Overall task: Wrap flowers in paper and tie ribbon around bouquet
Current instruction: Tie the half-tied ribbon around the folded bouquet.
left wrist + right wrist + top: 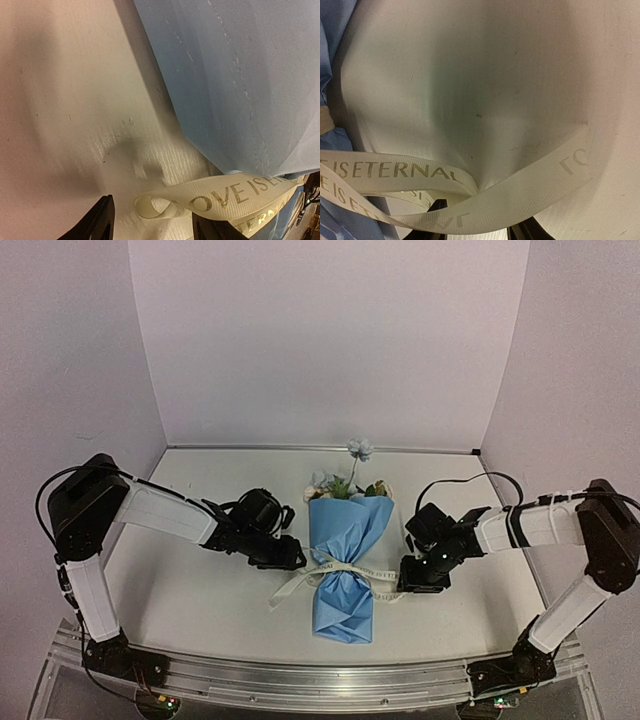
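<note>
Bouquet (345, 612) lies at the middle of the table (200, 590), its blue paper (345, 525) cinched at the waist by a cream lettered ribbon (346, 568), with the pale flowers (338, 484) toward the far edge. Left gripper (155, 227) stands part open, a ribbon loop lying loose between its fingers. Right gripper (477, 227) has ribbon draped across its fingertips; whether it grips, I cannot tell.

A flat off-white tabletop (180, 590) lies under both pairs of fingers (102, 220) and stretches between them. Plain pale lilac wall panels (320, 340) stand well beyond the fingers; a ribbed aluminium rail (300, 680) runs along the table's near edge.
</note>
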Motion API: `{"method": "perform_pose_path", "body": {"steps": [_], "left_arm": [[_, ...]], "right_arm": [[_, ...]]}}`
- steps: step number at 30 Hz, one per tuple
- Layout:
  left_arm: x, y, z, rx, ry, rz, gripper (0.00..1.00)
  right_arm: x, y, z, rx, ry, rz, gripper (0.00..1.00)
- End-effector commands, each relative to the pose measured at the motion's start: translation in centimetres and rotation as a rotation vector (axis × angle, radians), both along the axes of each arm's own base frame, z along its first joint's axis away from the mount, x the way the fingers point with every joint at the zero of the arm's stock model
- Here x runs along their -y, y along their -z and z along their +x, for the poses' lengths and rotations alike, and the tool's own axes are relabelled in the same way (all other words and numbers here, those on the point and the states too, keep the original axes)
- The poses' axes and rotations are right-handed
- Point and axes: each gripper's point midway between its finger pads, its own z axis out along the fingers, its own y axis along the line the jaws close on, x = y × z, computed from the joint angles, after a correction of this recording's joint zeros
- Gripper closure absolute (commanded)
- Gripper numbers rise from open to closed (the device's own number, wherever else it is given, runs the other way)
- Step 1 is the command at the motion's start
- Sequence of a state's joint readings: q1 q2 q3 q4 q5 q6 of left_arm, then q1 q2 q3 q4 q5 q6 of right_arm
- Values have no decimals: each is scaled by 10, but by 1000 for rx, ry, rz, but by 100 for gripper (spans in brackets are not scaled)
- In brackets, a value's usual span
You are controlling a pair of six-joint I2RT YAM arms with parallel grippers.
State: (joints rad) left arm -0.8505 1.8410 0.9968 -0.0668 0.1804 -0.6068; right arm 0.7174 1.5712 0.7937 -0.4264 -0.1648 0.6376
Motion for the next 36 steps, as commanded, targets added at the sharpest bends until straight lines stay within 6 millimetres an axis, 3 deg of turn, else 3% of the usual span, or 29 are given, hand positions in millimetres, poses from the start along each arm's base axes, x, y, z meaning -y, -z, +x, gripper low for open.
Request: {"method": "perform_pose_path", "body": {"steps": [1, 4, 8, 10, 13, 19, 26, 36], "left_arm": [[20, -15, 18, 28, -22, -78, 50], [20, -12, 21, 26, -37, -70, 65], [15, -14, 26, 45, -74, -60, 93], [8, -20, 31, 68, -106, -55, 100], [-6, -29, 36, 99, -152, -33, 100], [-37, -34, 42, 131, -242, 40, 100], [-75, -24, 39, 107, -337, 100, 100], [-98, -13, 37, 59, -384, 120, 100]], "right_arm": [[-3, 5, 10, 32, 40, -1, 61], [-4, 8, 11, 29, 52, 6, 69], [-4, 4, 12, 43, 57, 13, 84], [-3, 0, 12, 51, 47, 9, 91], [3, -4, 9, 54, 20, -23, 100], [23, -9, 5, 82, -30, -116, 100], [36, -6, 1, 89, -36, -169, 100], [65, 6, -2, 121, 47, -267, 100]]}}
